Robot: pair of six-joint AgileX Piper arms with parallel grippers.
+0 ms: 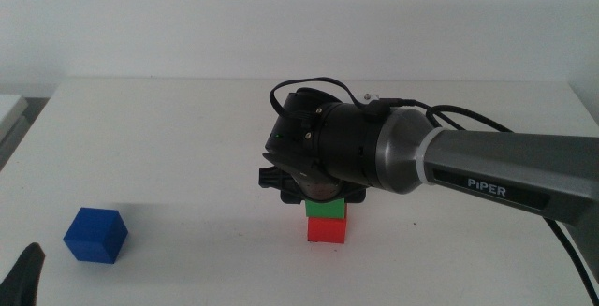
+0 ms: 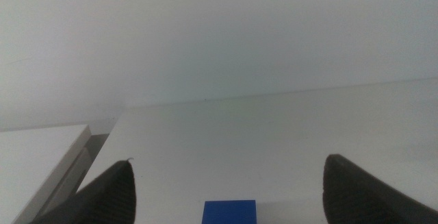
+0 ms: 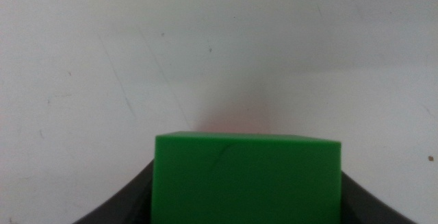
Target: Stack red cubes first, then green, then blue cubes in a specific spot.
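Right gripper (image 1: pixel 323 196) has its jaws clenched on the green cube (image 1: pixel 326 209), resting square on the red cube (image 1: pixel 327 229) mid-surface. Blue cube (image 1: pixel 95 235) waits near-left, between the left gripper (image 2: pixel 226 190)'s released jaws.

Green cube (image 1: pixel 325 209) atop red cube (image 1: pixel 327 229); blue cube (image 1: pixel 95 234) seemingly far left.

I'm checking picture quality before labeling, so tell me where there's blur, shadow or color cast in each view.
Middle view: evenly lit and sharp; the blue cube and red cube cast faint shadows. Left wrist view: washed out and soft, jaws blurred. Right wrist view: green cube fills the foreground, a pink tint on the table behind it.
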